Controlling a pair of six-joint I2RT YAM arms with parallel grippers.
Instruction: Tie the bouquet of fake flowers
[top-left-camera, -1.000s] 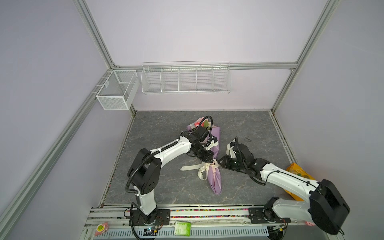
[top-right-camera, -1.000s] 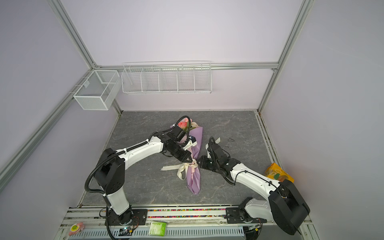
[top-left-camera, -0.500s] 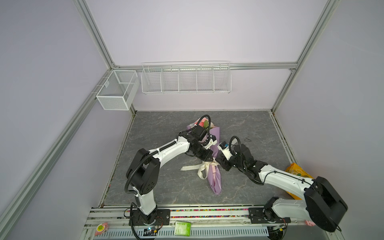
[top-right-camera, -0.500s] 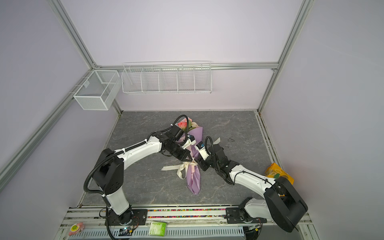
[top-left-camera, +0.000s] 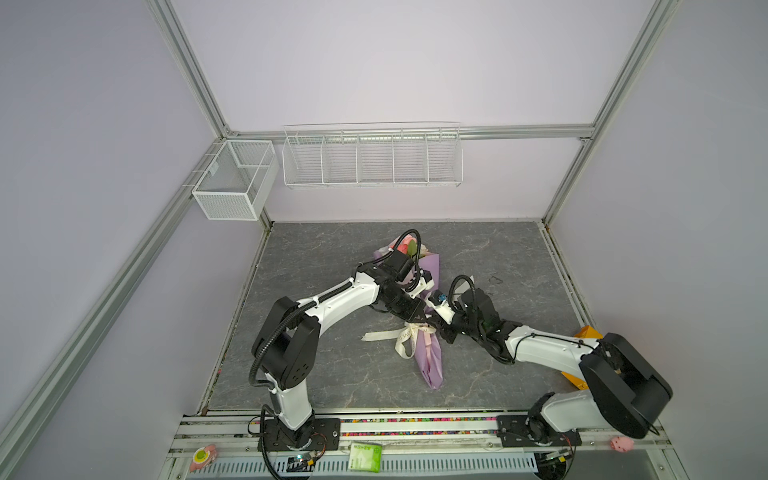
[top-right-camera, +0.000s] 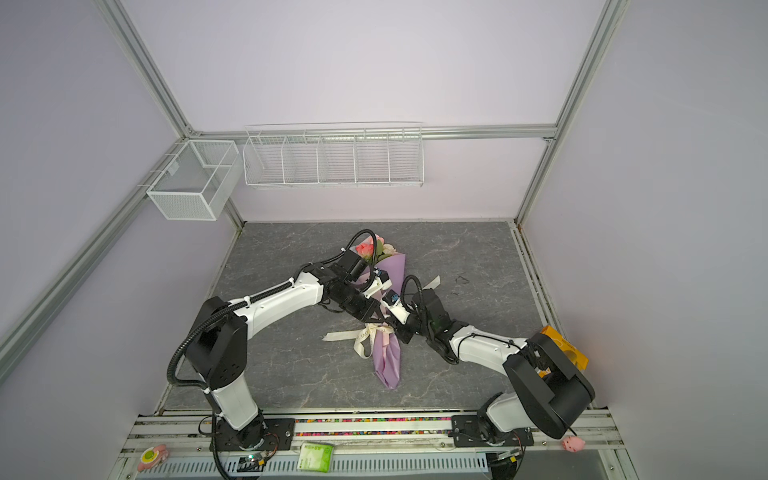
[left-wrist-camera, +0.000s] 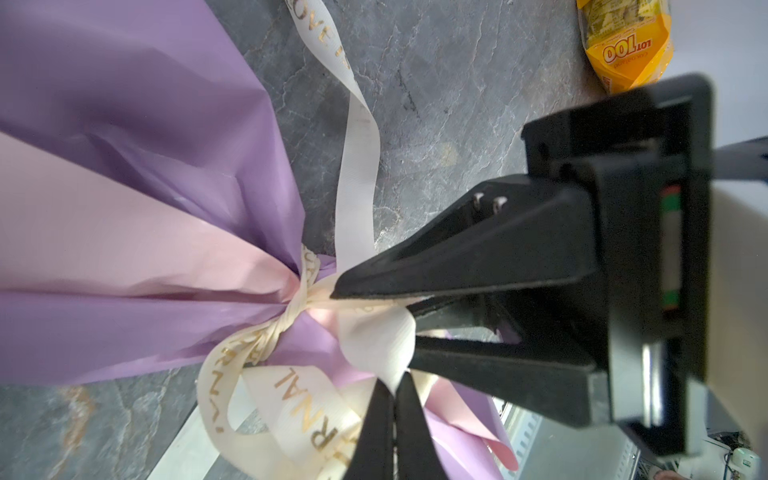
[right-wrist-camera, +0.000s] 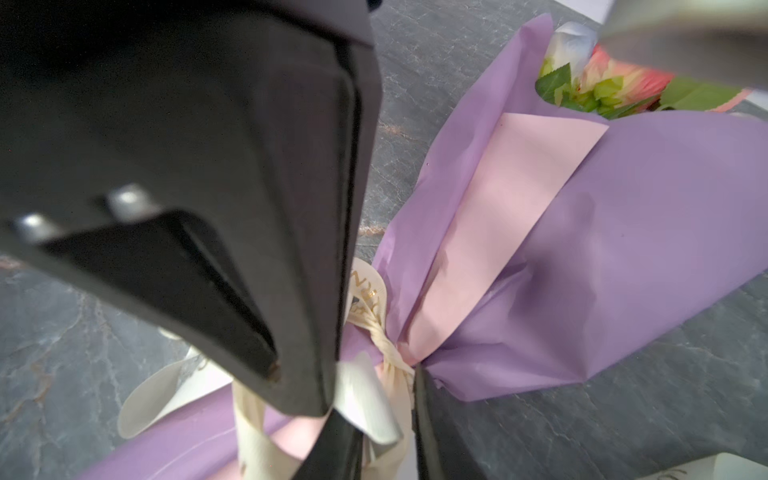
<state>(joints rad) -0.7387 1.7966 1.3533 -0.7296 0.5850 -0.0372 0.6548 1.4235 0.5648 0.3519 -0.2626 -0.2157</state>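
The left fingers (left-wrist-camera: 374, 436) are pinched right together on a fold of the cream ribbon (left-wrist-camera: 357, 166), so that loop is definitely held. The right fingers (right-wrist-camera: 332, 453) are set narrow with another bit of ribbon loop between them, just beside the knot (left-wrist-camera: 291, 316). Whether that bit is actually clamped can't be told from the wrist views.

Both sets are parked close together at the neck of the lilac paper wrap (top-left-camera: 430, 361), where the ribbon is already cinched and twisted around it. The bouquet of fake flowers (top-right-camera: 368, 249) is laid out, wrapped, in the middle of the tabletop (top-left-camera: 316, 257), blooms at the far end.

So the bow-tightening step looks like what's in hand. Next, a firm bite is probably needed on the right side. Then the two loops would have to be pulled apart evenly, gently enough that the wrap isn't dragged along and the ribbon isn't slipped out.
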